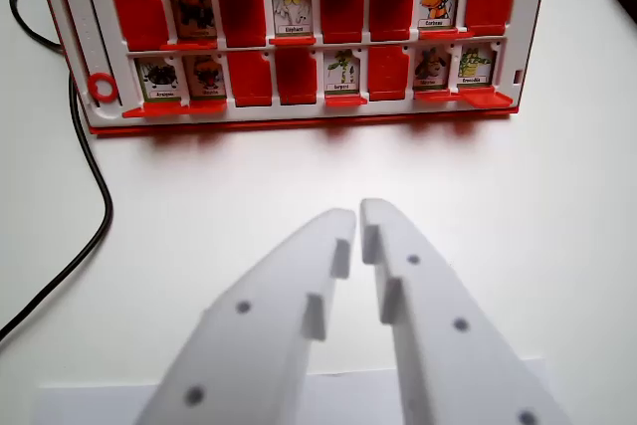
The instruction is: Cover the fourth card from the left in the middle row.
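Beyond the gripper (359, 214) — its white jaws nearly together, holding nothing — stands the red board (299, 37). Its middle row's fourth card (292, 12), an open picture, lies ahead and slightly toward the wrist view's left.

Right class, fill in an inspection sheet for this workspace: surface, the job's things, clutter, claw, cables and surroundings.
Surface: white table, bare between board and claw.
Job's things: red and white card board; three rows partly in view, some cards showing pictures, others hidden behind red flaps; middle row shows an elephant card.
Clutter: white paper sheet at the bottom edge.
Claw: white claw, tips nearly together, holding nothing, short of the board.
Cables: black cable along the wrist view's left.
Surroundings: nothing seen.
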